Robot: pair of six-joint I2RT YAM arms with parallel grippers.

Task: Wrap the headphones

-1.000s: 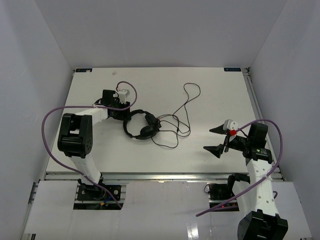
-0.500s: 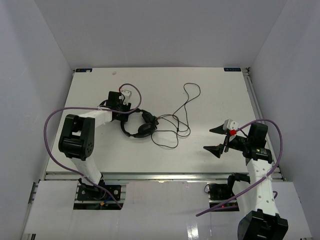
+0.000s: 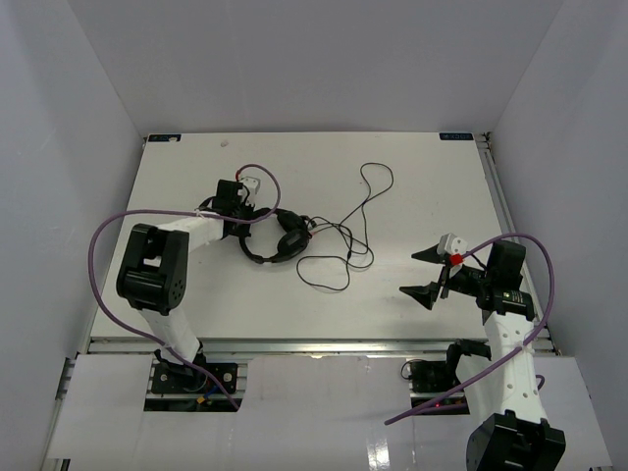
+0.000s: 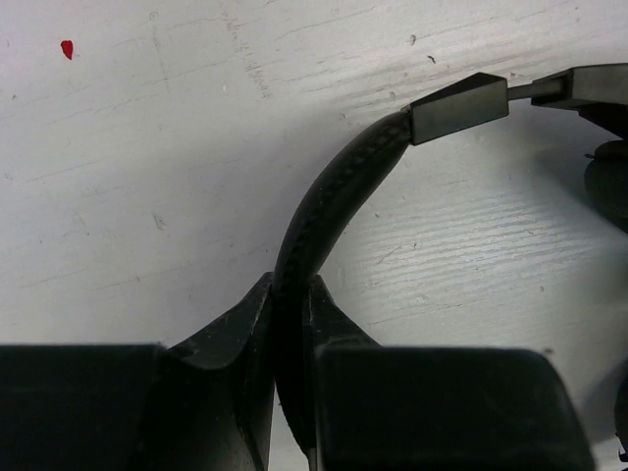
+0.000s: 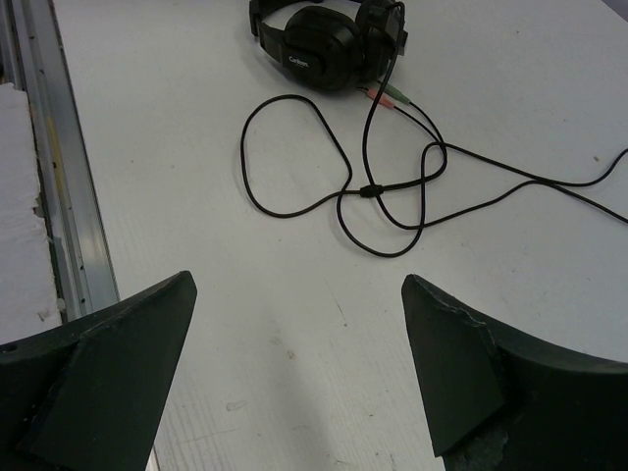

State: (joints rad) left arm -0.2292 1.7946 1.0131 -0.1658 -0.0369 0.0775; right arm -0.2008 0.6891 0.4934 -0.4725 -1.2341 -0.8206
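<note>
The black headphones (image 3: pixel 278 237) lie on the white table left of centre, earcups together. Their thin black cord (image 3: pixel 345 235) trails right in loose loops, one reaching far back. My left gripper (image 3: pixel 247 218) is shut on the padded headband (image 4: pixel 324 201), which runs between its jaws in the left wrist view. My right gripper (image 3: pixel 420 274) is open and empty, right of the cord. The right wrist view shows the earcups (image 5: pixel 324 39), the cord loops (image 5: pixel 353 167) and pink and green plugs (image 5: pixel 391 95) ahead of the fingers.
Purple robot cables (image 3: pixel 108 231) loop off both arms. A metal rail (image 3: pixel 324 343) runs along the table's near edge. White walls enclose the table on the left, back and right.
My left gripper has moved right and closed on the headband, shifting the headphones slightly right. The right arm has not moved.
</note>
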